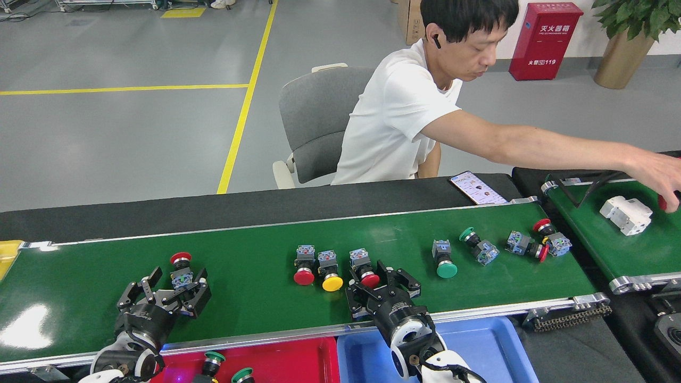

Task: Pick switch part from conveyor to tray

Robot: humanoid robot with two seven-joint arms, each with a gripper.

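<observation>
Industrial workshop floor: grey painted floor with yellow lane lines [246,109], green conveyor [255,255], red fire-extinguisher cabinet [542,40], sorting trays [479,346].

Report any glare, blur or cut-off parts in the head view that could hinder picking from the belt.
Head view: a bright glare patch sits on the conveyor at its near left end; the person's hand is cut by the right edge; the switch parts, such as the yellow-capped one, look sharp; the left gripper and right gripper partly hide the parts they straddle.
</observation>
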